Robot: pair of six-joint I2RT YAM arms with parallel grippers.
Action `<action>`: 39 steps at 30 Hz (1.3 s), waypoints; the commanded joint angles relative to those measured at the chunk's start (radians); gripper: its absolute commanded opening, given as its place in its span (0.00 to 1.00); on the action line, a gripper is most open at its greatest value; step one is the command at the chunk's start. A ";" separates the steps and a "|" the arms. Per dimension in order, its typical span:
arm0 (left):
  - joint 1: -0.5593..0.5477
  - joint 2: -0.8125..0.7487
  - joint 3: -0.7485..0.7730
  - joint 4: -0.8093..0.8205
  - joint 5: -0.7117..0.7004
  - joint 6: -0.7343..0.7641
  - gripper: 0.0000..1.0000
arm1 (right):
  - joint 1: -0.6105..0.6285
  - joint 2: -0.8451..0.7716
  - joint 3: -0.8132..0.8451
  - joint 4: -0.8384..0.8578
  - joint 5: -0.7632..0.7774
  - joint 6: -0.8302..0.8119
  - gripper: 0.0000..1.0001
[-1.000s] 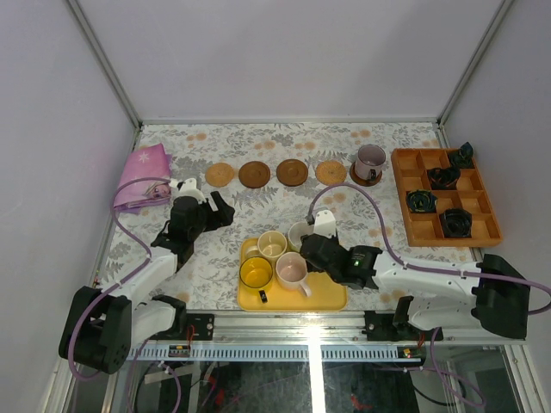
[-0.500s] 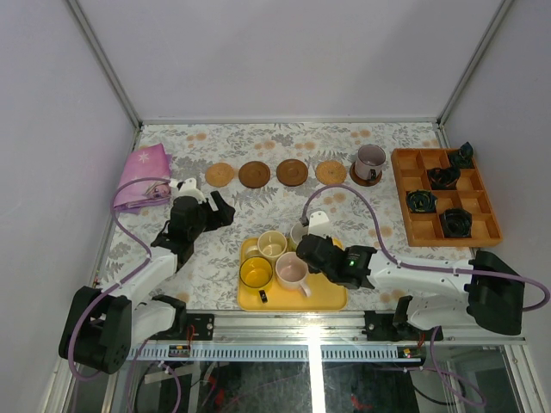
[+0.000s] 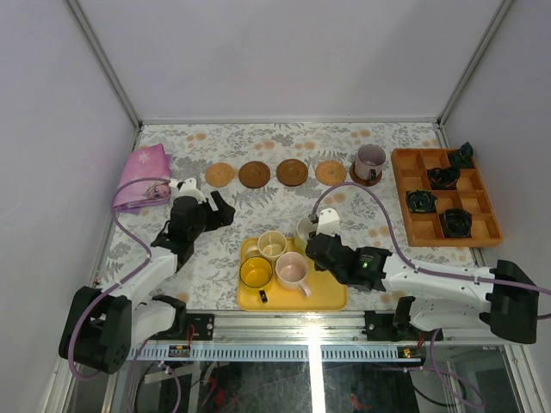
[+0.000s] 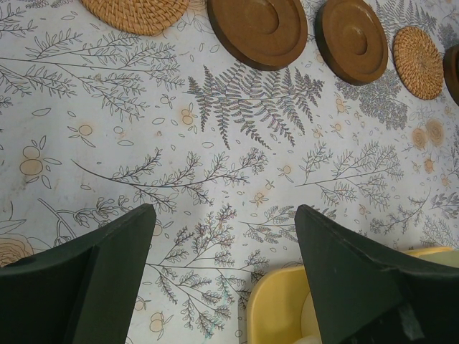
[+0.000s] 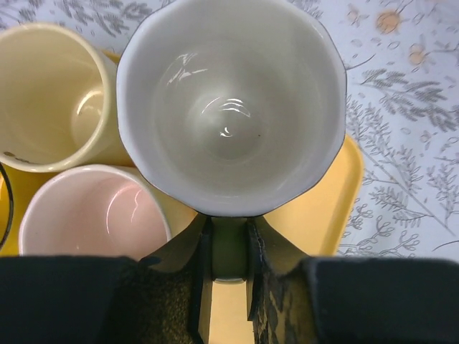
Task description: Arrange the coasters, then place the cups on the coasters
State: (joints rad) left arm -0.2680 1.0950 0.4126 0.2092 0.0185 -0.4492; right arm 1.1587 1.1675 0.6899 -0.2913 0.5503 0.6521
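As far as my wrist view shows, my right pincer (image 5: 229, 244) is pinching the handle of the pale green cup (image 5: 231, 107), one jaw pressed on each side of it, cup mouth up. From above, that cup is at the far edge of the yellow tray (image 3: 323, 292), a little right of centre, partly over the rim; can't tell if its base touches the tray or hangs clear. Pink cup (image 3: 291, 271) is just beside it on the near side, cream cup (image 3: 272, 245) just to its left, yellow cup (image 3: 256, 272) at the tray's near left. Those three stand upright on the tray, packed close. My left pincer (image 4: 224, 215) is spread wide, gripping nothing, hanging over the floral worktop (image 4: 215, 158) to the left of the tray; a tray corner shows at the bottom of its wrist view. Coasters sit in one row along the far side of the worktop, each apart from the next: tan coaster (image 3: 220, 175) at the left end, dark brown coaster (image 3: 254, 174), second dark brown coaster (image 3: 292, 172), second tan coaster (image 3: 331, 172), then third dark brown coaster (image 3: 365, 181) at the right end. Purple-grey cup (image 3: 371, 159) stands upright on that last one, just left of the orange compartment box (image 3: 443, 225). Other four coasters carry no cup.
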 commanded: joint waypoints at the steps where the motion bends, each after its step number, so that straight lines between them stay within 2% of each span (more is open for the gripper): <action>1: -0.004 0.001 -0.001 0.057 -0.003 -0.002 0.79 | 0.004 -0.084 0.026 0.090 0.166 -0.036 0.00; 8: -0.004 0.020 0.002 0.065 -0.006 -0.002 0.79 | -0.001 -0.040 0.128 0.087 0.390 -0.170 0.00; 11: -0.004 0.033 0.002 0.070 -0.003 -0.002 0.79 | -0.041 0.000 0.180 0.119 0.434 -0.247 0.00; 16: -0.003 0.044 0.003 0.069 0.002 -0.001 0.79 | -0.243 0.042 0.215 0.225 0.254 -0.319 0.00; 21: -0.003 0.043 0.006 0.059 -0.002 0.004 0.79 | -0.393 0.148 0.302 0.256 0.152 -0.360 0.00; 28: -0.004 0.056 0.025 0.042 -0.016 0.013 0.79 | -0.527 0.323 0.430 0.288 0.046 -0.366 0.00; 39: -0.004 0.041 0.021 0.041 -0.009 0.011 0.79 | -0.635 0.530 0.589 0.297 -0.071 -0.368 0.00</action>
State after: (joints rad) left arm -0.2680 1.1469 0.4129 0.2092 0.0181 -0.4488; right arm 0.5468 1.6779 1.1774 -0.1070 0.5018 0.2943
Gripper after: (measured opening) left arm 0.793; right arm 0.233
